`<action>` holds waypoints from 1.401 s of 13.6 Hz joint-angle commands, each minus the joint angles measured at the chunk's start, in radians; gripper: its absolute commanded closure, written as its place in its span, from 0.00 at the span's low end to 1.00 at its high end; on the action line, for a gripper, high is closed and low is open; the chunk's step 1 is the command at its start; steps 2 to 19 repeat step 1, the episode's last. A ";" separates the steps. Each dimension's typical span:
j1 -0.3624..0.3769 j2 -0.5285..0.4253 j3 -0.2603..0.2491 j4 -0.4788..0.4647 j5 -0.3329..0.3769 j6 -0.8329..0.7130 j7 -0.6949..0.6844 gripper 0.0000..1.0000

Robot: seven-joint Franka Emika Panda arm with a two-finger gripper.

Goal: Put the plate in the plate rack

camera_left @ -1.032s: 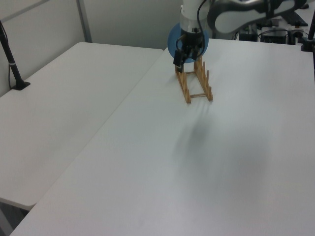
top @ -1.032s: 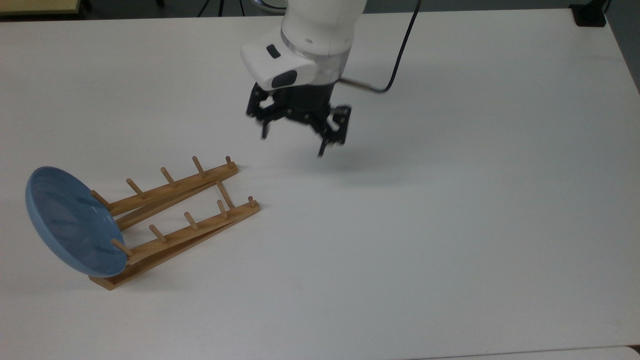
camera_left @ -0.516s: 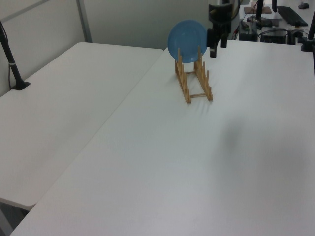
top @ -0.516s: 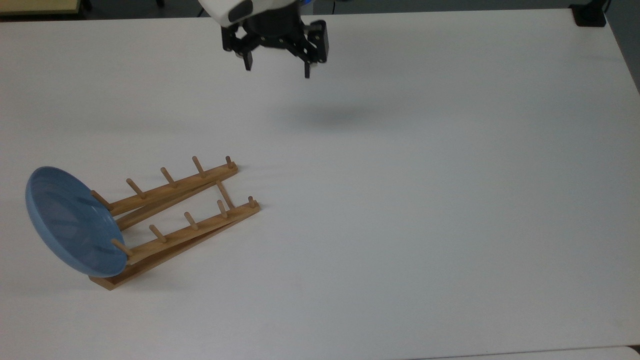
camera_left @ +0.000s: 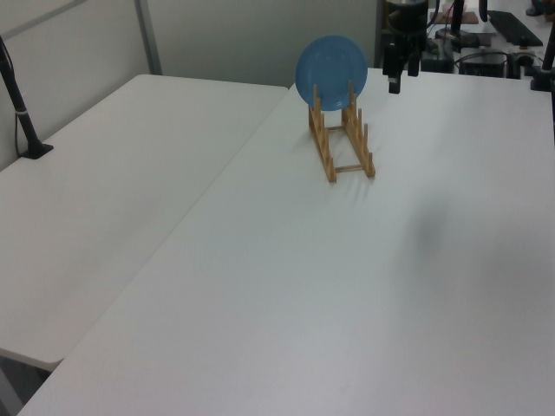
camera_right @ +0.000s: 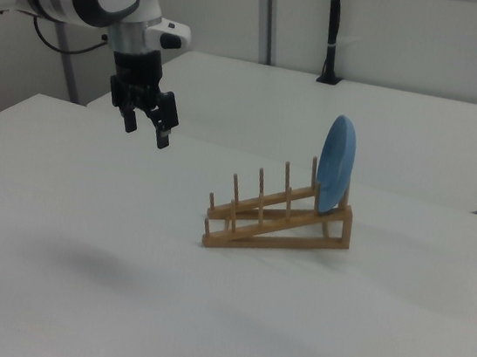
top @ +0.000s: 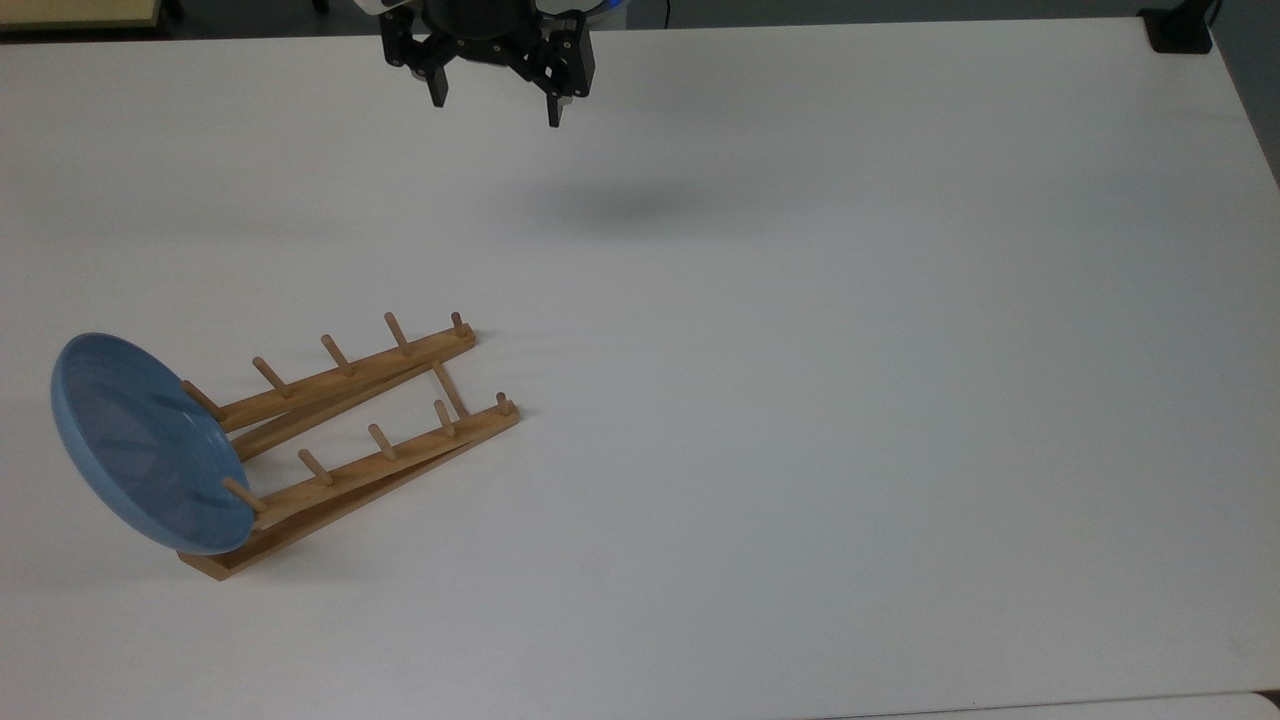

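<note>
My empty, spread-fingered hand (top: 495, 108) has risen clear; the round light-blue plate (top: 140, 445) stands upright in the light-brown wooden peg rack (top: 370, 430), so I judge placement done.

A white table (top: 800, 400) carries the wooden plate rack (top: 360, 430), apparently the one thing resting directly on it.

Bare table (top: 800, 450) beside plate rack (top: 370, 440), unobstructed.
</note>
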 commanded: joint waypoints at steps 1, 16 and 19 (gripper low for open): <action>0.031 -0.017 -0.027 -0.028 0.019 -0.009 -0.007 0.00; 0.031 -0.017 -0.027 -0.028 0.019 -0.009 -0.007 0.00; 0.031 -0.017 -0.027 -0.028 0.019 -0.009 -0.007 0.00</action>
